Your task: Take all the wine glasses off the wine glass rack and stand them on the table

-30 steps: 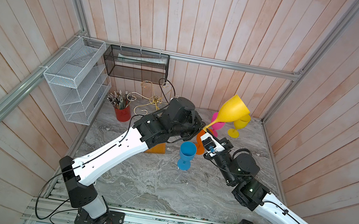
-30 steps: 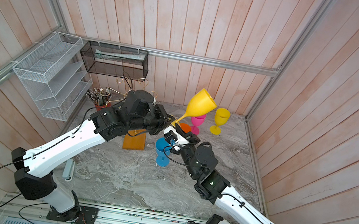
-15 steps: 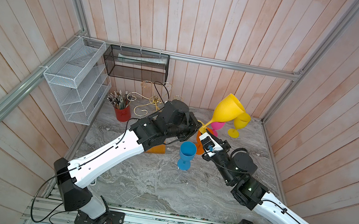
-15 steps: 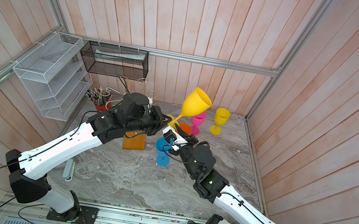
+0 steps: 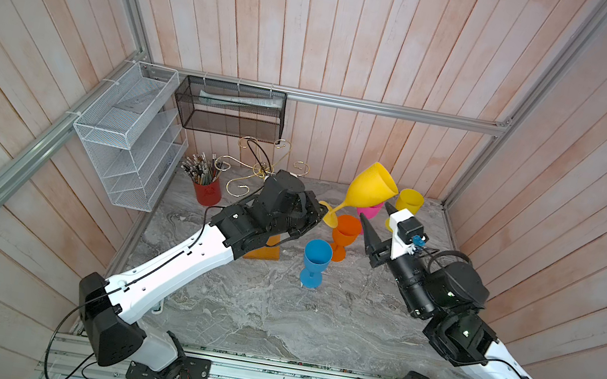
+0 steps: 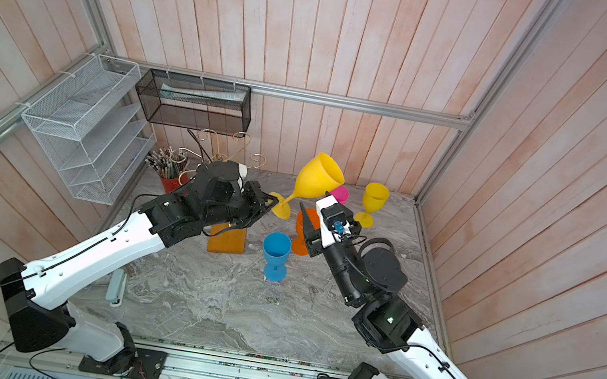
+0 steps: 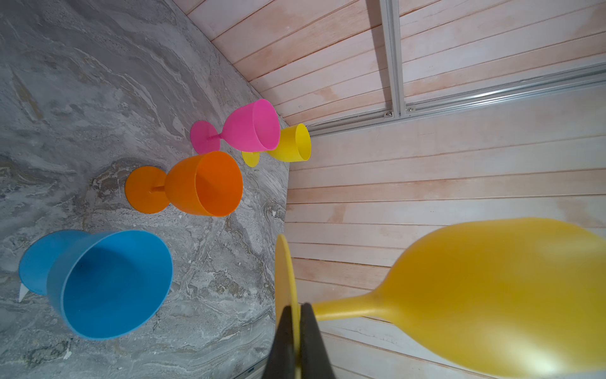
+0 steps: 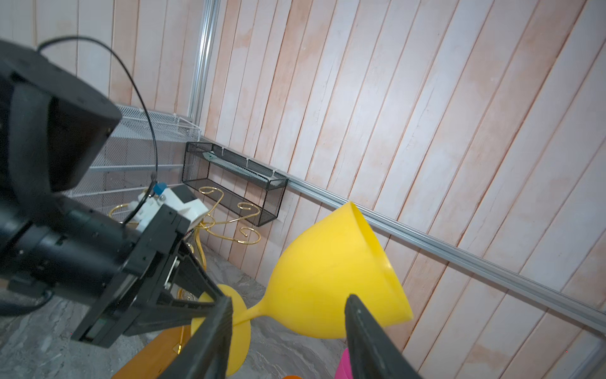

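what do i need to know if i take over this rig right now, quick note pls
Left gripper: jaws shut on the foot of the yellow wine glass, held tilted in the air.
Right gripper: jaws open, close beside the glass, not gripping it.
Wine glass rack: partly hidden by the left arm, no glass seen on it.
Done: glass is off the rack.
Left: probably stand it on the table.
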